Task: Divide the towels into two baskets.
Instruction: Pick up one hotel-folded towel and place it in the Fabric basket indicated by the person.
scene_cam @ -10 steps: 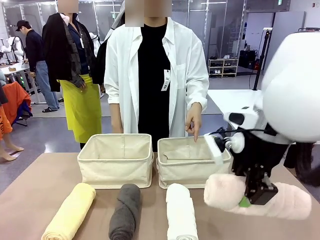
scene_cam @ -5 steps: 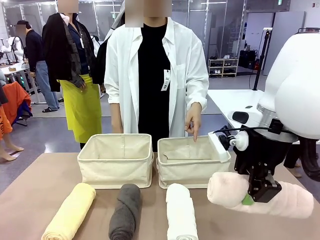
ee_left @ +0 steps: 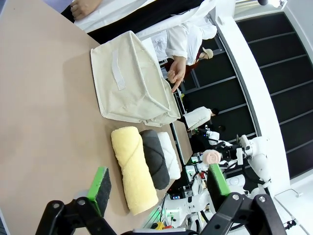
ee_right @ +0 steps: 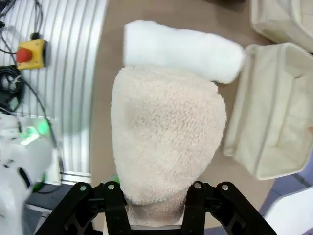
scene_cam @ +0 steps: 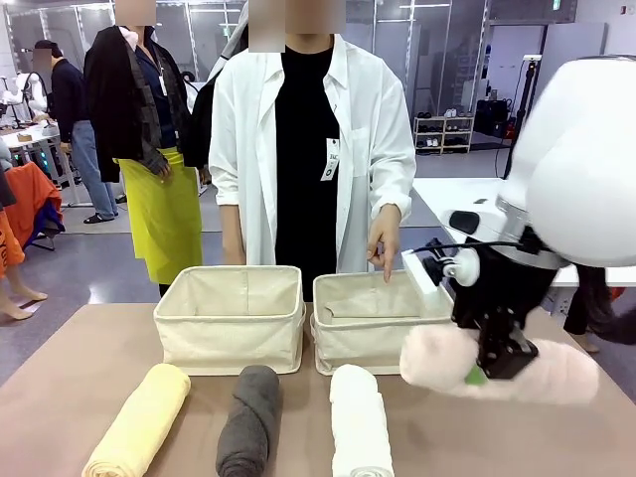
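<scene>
- Plain tan table (scene_cam: 70,368); grey lab floor (scene_cam: 89,268) behind.
- Right gripper (scene_cam: 487,373) clamps pink towel (scene_cam: 437,360), held above the table.
- Left gripper (ee_left: 159,181) wide open, empty.

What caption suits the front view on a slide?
Right gripper holds the pink towel beside a basket; yellow, grey and white towels lie on the table.

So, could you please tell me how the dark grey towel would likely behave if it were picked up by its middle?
The dark grey towel would probably sag at both ends: it is just rolled-up cloth lying on the table. It looks like soft terry, so likely compressible and not slippery. Its rounded shape suggests it could roll somewhat if pushed.
</scene>
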